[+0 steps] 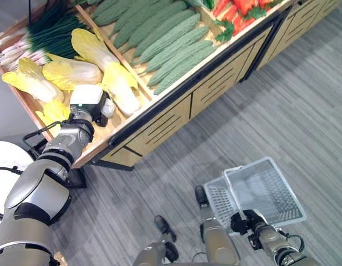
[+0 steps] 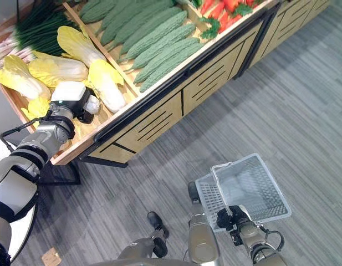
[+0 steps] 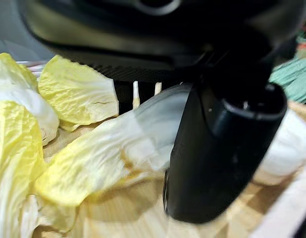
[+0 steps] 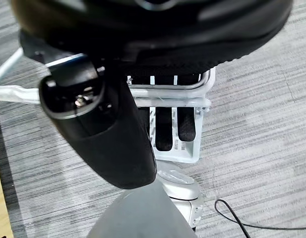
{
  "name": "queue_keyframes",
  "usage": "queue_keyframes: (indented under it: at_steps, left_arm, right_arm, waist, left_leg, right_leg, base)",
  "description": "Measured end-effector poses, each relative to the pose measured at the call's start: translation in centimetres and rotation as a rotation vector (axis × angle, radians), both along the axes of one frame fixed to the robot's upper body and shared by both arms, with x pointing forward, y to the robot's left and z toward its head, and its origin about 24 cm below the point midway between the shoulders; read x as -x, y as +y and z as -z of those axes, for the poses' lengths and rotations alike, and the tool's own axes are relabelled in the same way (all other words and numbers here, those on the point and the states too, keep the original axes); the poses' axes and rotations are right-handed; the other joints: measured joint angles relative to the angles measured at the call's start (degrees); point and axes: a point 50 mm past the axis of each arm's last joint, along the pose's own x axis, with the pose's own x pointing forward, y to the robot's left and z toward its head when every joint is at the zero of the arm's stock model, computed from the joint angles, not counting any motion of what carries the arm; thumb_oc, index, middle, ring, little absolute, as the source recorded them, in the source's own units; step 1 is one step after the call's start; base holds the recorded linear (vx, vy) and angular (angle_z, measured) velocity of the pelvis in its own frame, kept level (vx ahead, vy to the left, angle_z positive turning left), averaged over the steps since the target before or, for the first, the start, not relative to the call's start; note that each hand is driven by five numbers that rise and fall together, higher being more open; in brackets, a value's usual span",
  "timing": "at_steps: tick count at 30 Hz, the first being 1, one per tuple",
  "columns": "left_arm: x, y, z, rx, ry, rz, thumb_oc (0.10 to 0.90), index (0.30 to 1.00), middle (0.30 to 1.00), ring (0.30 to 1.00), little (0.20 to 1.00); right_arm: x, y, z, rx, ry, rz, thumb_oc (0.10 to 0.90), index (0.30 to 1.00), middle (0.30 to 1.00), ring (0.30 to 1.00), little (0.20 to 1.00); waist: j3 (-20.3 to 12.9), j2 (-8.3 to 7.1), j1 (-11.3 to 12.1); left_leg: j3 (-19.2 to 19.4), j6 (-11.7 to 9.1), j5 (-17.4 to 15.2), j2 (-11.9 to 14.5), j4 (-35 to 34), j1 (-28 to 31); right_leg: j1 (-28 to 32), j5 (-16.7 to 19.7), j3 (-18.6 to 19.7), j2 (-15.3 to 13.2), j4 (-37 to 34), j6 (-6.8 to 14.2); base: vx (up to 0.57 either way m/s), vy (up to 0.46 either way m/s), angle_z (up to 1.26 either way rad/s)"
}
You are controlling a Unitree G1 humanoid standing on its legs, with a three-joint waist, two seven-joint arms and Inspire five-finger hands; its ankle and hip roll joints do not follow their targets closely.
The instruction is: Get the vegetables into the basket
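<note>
Two hands on my feeds, and I log from largest to smallest. Wooden stand [image 1: 159, 119] runs across the top of the head views, split by dividers into compartments, with slatted cabinet fronts below. Bitter gourds [image 1: 159, 39] fill the middle compartment in a heap. Cabbages [image 1: 71, 72] lie in the compartment to its left, yellow-leaved with white stems; scallions [image 1: 43, 33] lie beyond them at the back. Carrots [image 1: 237, 11] show in the compartment at far right.

Basket [image 1: 265, 191], pale perforated plastic, hangs over the grey floor at lower right with nothing in it. No vegetable is in it; all lie on the stand.

Right hand [image 4: 165, 129] is at the basket handle: in its wrist view the fingers curl around the white handle, thumb on the near side, so I read it as clamped on the basket.

Left hand [image 1: 96, 108] is down in the cabbage compartment, against the stem end of the nearest cabbage [image 3: 113, 148]. In its wrist view the thumb stands in front of that cabbage's pale leaf, touching or just beside it; the fingers are hidden, so I cannot tell whether it grips.
</note>
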Motion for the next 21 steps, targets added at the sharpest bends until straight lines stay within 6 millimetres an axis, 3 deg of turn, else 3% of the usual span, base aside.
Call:
queue_keyframes:
  at_steps: [4,7,9,13,16,18,21]
  left_arm:
    - [0.9,-2.3,1.8,-0.015,0.028,0.136,0.4,0.3,0.3,0.3,0.3]
    - [2.5,-3.5,2.4,-0.082,0.03,0.27,0.4,0.3,0.3,0.3,0.3]
    - [3.3,-3.3,1.9,-0.139,0.014,0.313,0.4,0.3,0.3,0.3,0.3]
    - [5.3,-2.6,1.7,-0.176,-0.011,0.348,0.4,0.3,0.3,0.3,0.3]
    - [7.1,-2.0,0.9,-0.098,-0.069,0.327,0.4,0.3,0.3,0.3,0.3]
    - [7.9,-2.7,0.5,-0.059,-0.101,0.37,0.4,0.3,0.3,0.3,0.3]
    - [9.6,-2.8,0.4,0.05,-0.124,0.369,0.4,0.3,0.3,0.3,0.3]
  right_arm:
    - [1.5,-0.2,0.6,0.001,0.04,0.015,0.4,0.3,0.3,0.3,0.3]
    - [3.1,-0.1,1.2,-0.013,0.091,0.038,0.4,0.3,0.3,0.3,0.3]
    - [3.6,0.1,1.5,-0.023,0.103,0.047,0.4,0.3,0.3,0.3,0.3]
    - [6.5,0.8,2.5,-0.048,0.179,0.064,0.4,0.3,0.3,0.3,0.3]
    - [7.4,1.6,3.0,-0.082,0.21,0.089,0.4,0.3,0.3,0.3,0.3]
    - [9.3,2.0,3.5,-0.1,0.261,0.11,0.4,0.3,0.3,0.3,0.3]
    - [10.3,2.4,3.7,-0.118,0.306,0.116,0.4,0.3,0.3,0.3,0.3]
  waist:
    - [-0.4,-0.68,1.31]
    - [-1.22,-2.1,2.85]
    - [-1.64,-2.81,3.81]
    - [-4.23,-4.3,5.5]
    - [-5.13,-5.52,5.98]
    - [-7.03,-6.44,7.12]
    - [-8.92,-7.13,8.11]
  left_leg:
    - [-1.26,-0.02,-0.01,0.07,-0.01,2.39]
    - [-3.34,-0.42,0.07,0.23,-0.29,4.4]
    - [-4.4,-0.46,0.09,0.28,-0.29,5.6]
    - [-5.24,-0.65,-0.16,0.36,-0.25,8.43]
    - [-6.09,-0.72,-0.55,0.34,-0.3,9.95]
    - [-6.84,-0.66,-0.72,0.38,-0.31,10.45]
    - [-7.76,-0.35,-1.05,0.0,-0.3,11.82]
  right_leg:
    - [2.91,-0.32,-1.27,-0.34,-0.01,0.0]
    - [5.96,-1.18,-3.34,-0.85,-0.02,-0.09]
    - [7.7,-1.46,-4.3,-1.08,-0.02,-0.14]
    - [11.0,-2.06,-5.24,-1.14,-0.04,0.07]
    - [13.0,-2.61,-6.03,-1.57,-0.04,0.14]
    - [13.97,-3.15,-6.7,-1.52,-0.06,0.32]
    - [15.92,-3.63,-7.7,-2.09,-0.06,0.69]
  base:
    - [-0.01,0.033,0.17]
    - [-0.01,0.05,0.31]
    - [-0.03,0.036,0.25]
    - [-0.02,0.048,0.13]
    - [-0.02,0.064,0.15]
    - [-0.02,0.076,0.21]
    - [-0.04,0.064,0.17]
